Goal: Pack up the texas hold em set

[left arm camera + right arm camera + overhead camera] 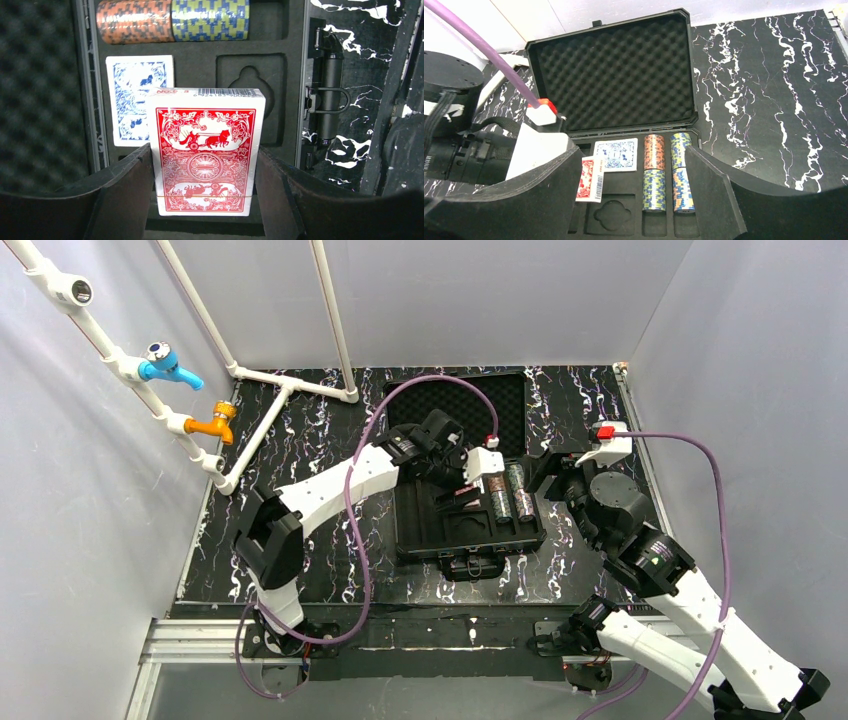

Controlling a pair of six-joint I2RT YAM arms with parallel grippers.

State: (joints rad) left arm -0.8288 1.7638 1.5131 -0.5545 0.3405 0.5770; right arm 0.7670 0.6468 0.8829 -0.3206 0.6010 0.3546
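Briefcase [420, 540]: seen open at mid-bench [320, 440], foam lid [614, 70] laid back toward the far edge.
Left pincer [204, 162]: clamped on the red deck [205, 145], one finger pressed on each long side.
Red deck: held broad face up, tilted, over the tray's left part, just left of the blue deck [615, 154].
Blue deck: laid flat in its slot by the hinge.
Chip rolls [666, 175]: four seated in two slots along the tray's right side.
Right pincer [631, 160]: jaws spread wide, nothing gripped, hung over the case's near-right edge.
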